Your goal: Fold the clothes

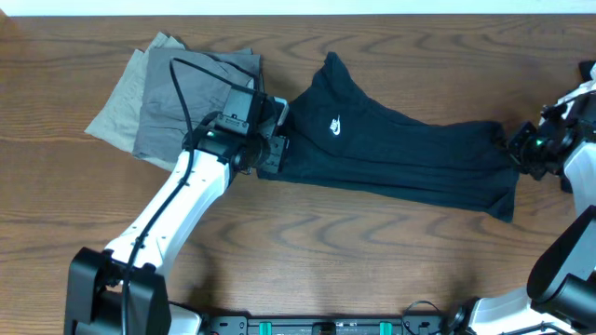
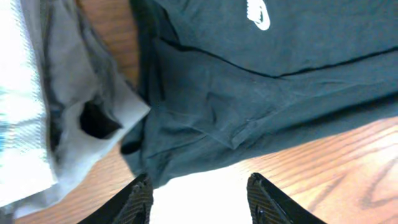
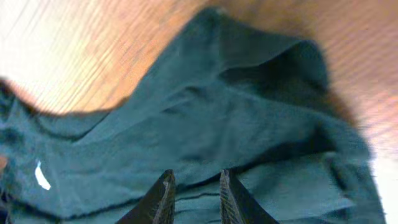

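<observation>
The clothes lie across the wooden table. A long black trouser-like piece (image 1: 400,158) with a small white logo (image 1: 335,126) stretches from the middle to the right. A grey piece (image 1: 182,112) and a khaki piece (image 1: 114,110) lie stacked at the back left. My left gripper (image 1: 277,154) sits at the black piece's left end. In the left wrist view it (image 2: 199,186) is open, with only bare table between the fingers and the black hem (image 2: 186,155) just ahead. My right gripper (image 1: 511,147) hovers at the right end. Its jaws (image 3: 196,183) stand narrowly open over black fabric (image 3: 205,118).
A black cable (image 1: 179,79) from the left arm loops over the grey piece. The right arm's white body (image 1: 582,167) stands at the right edge of the table. A rail with the arm bases (image 1: 317,326) runs along the front edge.
</observation>
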`<state>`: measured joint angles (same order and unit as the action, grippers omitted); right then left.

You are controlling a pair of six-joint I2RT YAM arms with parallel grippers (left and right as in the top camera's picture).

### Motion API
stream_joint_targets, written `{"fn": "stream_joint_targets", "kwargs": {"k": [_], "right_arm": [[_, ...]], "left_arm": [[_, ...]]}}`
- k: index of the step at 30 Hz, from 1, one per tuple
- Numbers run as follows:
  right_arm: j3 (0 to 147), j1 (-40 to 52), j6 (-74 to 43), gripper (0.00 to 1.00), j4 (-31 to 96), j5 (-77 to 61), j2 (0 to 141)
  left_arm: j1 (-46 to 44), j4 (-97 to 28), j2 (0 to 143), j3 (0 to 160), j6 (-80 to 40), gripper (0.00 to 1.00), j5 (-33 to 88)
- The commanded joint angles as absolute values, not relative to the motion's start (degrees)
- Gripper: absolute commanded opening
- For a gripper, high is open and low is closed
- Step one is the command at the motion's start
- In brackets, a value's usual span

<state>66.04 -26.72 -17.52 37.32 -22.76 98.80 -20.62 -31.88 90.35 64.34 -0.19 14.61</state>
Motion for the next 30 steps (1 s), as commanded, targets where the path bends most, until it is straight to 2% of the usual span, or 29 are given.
{"fn": "stream_joint_targets", "kwargs": {"k": [1, 3, 5, 19, 21, 23, 26, 28, 30], "right_arm": [[67.1, -24.5, -15.6, 0.24, 37.5, -25.9, 97.4], [67.1, -23.8, -15.6, 0.25, 37.5, -25.6, 97.4], [67.1, -23.2, -15.6, 0.25, 37.5, -24.8, 97.4], [67.0, -21.7, -15.5, 0.27, 38.9, -23.7, 97.4], [67.0, -21.7, -15.5, 0.27, 39.1, -23.6, 97.4], [67.0, -21.7, -15.5, 0.27, 39.3, -23.2, 97.4], [67.0, -21.7, -15.4, 0.27, 39.8, -22.3, 97.4], [67.0, -21.7, -15.3, 0.27, 39.9, -22.2, 97.4], [67.0, -21.7, -15.3, 0.28, 39.9, -22.2, 97.4]], "left_arm": [[-20.3, -31.7, 94.3, 65.2, -0.3, 0.51, 19.6], [-20.4, -30.3, 96.7, 65.2, -0.4, 0.52, 22.0], [-20.6, -28.1, 99.2, 65.2, -0.4, 0.59, 23.9], [-21.6, -18.0, 110.2, 65.2, -2.9, 0.59, 22.5], [-21.6, -17.4, 110.8, 65.2, -2.9, 0.49, 22.5], [-21.6, -17.1, 110.8, 65.2, -2.9, 0.31, 22.5], [-21.6, -17.0, 110.4, 65.2, -2.9, 0.13, 22.5], [-21.6, -17.1, 109.8, 65.2, -3.6, 0.07, 22.5], [-21.6, -17.2, 108.9, 65.2, -4.3, 0.06, 22.5]]}}
